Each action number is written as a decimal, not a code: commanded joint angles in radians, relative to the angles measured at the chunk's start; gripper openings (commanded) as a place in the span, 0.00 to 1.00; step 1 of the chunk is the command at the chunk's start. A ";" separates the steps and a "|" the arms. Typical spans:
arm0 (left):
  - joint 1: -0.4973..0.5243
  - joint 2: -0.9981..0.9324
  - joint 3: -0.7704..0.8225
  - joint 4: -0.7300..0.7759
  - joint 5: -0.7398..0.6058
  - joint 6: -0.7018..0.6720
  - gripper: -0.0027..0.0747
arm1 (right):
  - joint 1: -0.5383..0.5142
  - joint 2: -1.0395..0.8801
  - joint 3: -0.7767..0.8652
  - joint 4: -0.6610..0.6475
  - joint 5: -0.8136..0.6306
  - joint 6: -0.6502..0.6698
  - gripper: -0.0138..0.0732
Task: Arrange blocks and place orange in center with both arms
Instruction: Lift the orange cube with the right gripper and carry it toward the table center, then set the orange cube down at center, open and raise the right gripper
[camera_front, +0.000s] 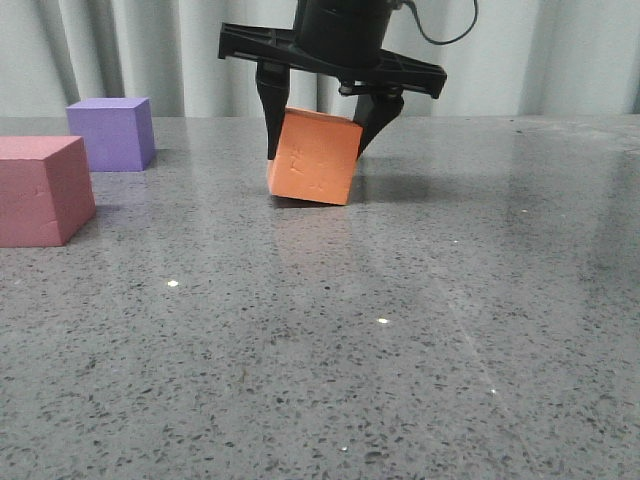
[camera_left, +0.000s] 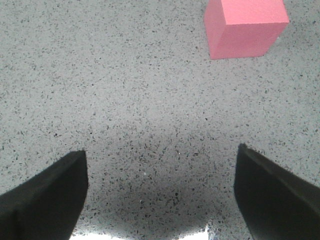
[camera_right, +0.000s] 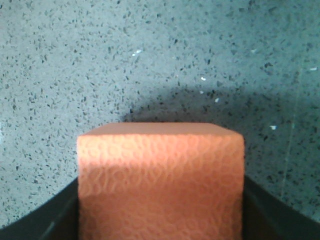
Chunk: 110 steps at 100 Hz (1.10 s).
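Gripping: right gripper (camera_front: 322, 125), both black fingers pressed on opposite sides of the orange cube (camera_front: 314, 156); in the right wrist view the cube (camera_right: 160, 180) fills the space between the finger pads.
Orange cube attitude: tilted, one lower edge at or just above the grey speckled table (camera_front: 400, 350); contact cannot be told. Faint scuffs show on its near face.
Orange cube place: mid-table, slightly left of centre, toward the far side.
Left gripper (camera_left: 160, 195): seen only in the left wrist view, fingers spread wide, bare table between them.
Block count: three cubes, one of each colour.
Pink-red cube (camera_front: 42, 190): at the left border of the front view, nearer than the others, flat on the table; also visible ahead of the left gripper (camera_left: 245, 27), well apart from its fingers.
Purple cube (camera_front: 112, 133): far left, behind the pink-red cube, a small gap between them.
Open room: wide bare table to the right of the orange cube and across the whole near half; a bare strip separates the orange cube from the two left cubes.
Far edge: table ends at a pale curtain (camera_front: 560, 55).
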 joint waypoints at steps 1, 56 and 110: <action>0.002 0.011 -0.035 -0.009 -0.048 0.000 0.76 | -0.002 -0.033 -0.021 -0.006 -0.059 0.000 0.54; 0.002 0.011 -0.035 -0.009 -0.048 0.000 0.77 | -0.002 -0.033 -0.021 -0.007 -0.050 -0.001 0.90; 0.002 0.011 -0.035 -0.009 -0.039 0.000 0.77 | -0.002 -0.040 -0.252 -0.026 0.123 -0.045 0.90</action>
